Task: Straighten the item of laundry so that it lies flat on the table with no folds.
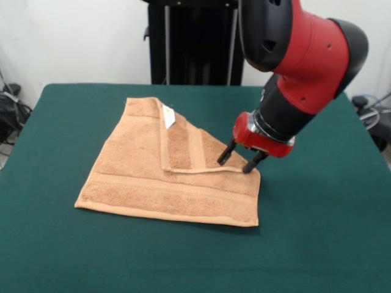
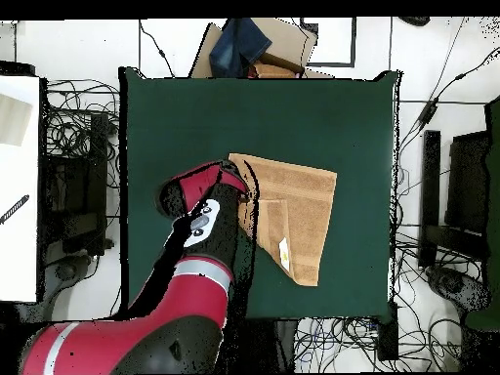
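Front view is showing me the counter (image 1: 317, 244), its dark green cloth spreading well beyond the towel (image 1: 146, 183) on every side. The towel is lying near the counter's middle, tan terry, and it is not lying flat: one corner is folded over onto the rest, making a triangular flap whose loose edge is running across the towel's middle. Woven bands are showing along the towel's lower edge and on the flap. The red and black arm (image 1: 305, 55) is coming down over the towel's right side. I am seeing the claw (image 1: 242, 161) with its two black fingers (image 1: 225, 154) spread apart, open and holding nothing, the tips sitting right at the flap's pointed end, at the towel's right edge. Whether they are touching the cloth, I cannot tell. A small white tag (image 1: 168, 116) is lying on the flap near the towel's upper edge.

In the overhead view the arm is hiding the claw.
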Motion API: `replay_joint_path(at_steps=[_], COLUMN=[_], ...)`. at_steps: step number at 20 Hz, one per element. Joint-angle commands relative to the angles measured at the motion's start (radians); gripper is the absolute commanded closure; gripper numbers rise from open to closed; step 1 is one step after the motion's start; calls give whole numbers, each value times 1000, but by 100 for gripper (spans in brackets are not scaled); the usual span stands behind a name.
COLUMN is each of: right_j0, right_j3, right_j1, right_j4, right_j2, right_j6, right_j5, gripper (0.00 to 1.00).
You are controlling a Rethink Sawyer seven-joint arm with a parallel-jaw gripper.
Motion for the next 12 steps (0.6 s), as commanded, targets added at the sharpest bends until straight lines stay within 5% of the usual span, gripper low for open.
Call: replay_joint_path(at_steps=[1,12], right_j0=[-3,-1], right_j3=[-31,-27], right_j1=[25,52], right_j4=[42,45], right_j2=[69,69], right_j6=[134,142], right_j5=[-11,-8], gripper=[0,0])
